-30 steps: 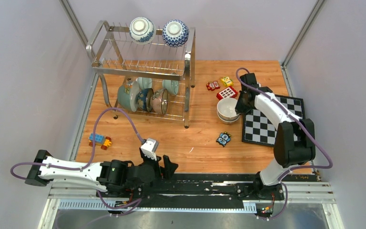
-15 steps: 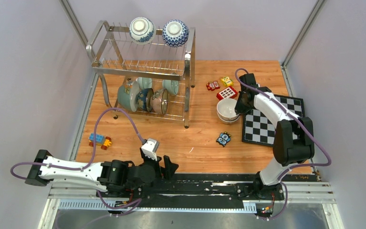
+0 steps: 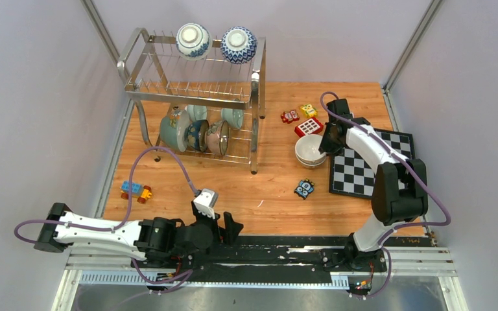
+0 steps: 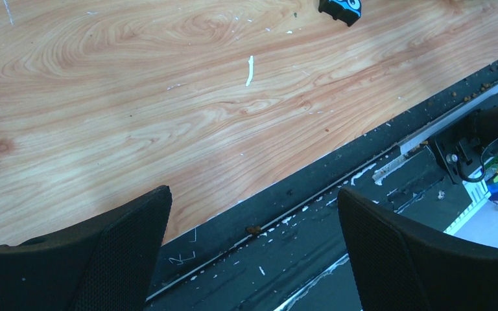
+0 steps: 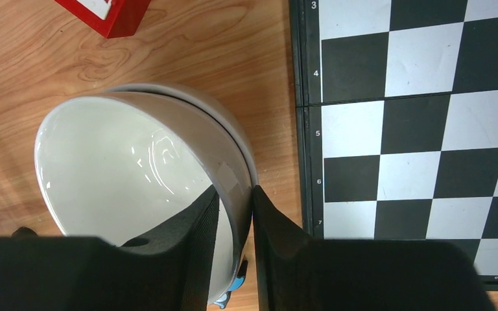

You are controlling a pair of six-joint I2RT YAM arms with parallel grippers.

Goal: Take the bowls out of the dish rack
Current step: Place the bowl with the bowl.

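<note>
The steel dish rack (image 3: 144, 83) stands at the back left. Two blue-and-white bowls (image 3: 192, 40) (image 3: 238, 44) sit upside down on its top tier, and several bowls (image 3: 176, 129) stand on edge in the lower tier. A cream bowl (image 3: 309, 149) (image 5: 123, 168) rests nested in a second cream bowl (image 5: 237, 133) on the table beside the chessboard. My right gripper (image 3: 325, 146) (image 5: 235, 194) straddles the upper bowl's wall, one finger inside and one outside, with a thin gap on the inner side. My left gripper (image 3: 227, 223) (image 4: 253, 194) is wide open and holds nothing, low over the table's near edge.
A chessboard (image 3: 369, 162) (image 5: 415, 129) lies right of the cream bowls. A red block (image 3: 308, 126) (image 5: 113, 13) and small toy blocks (image 3: 290, 116) lie behind them. A blue owl block (image 3: 305, 188) (image 4: 342, 6) sits in front. Blue and yellow blocks (image 3: 135, 190) lie at the left.
My right gripper's jaws have eased apart on the cream bowl's wall, and the bowl has settled into the one beneath. The left arm has not moved.
</note>
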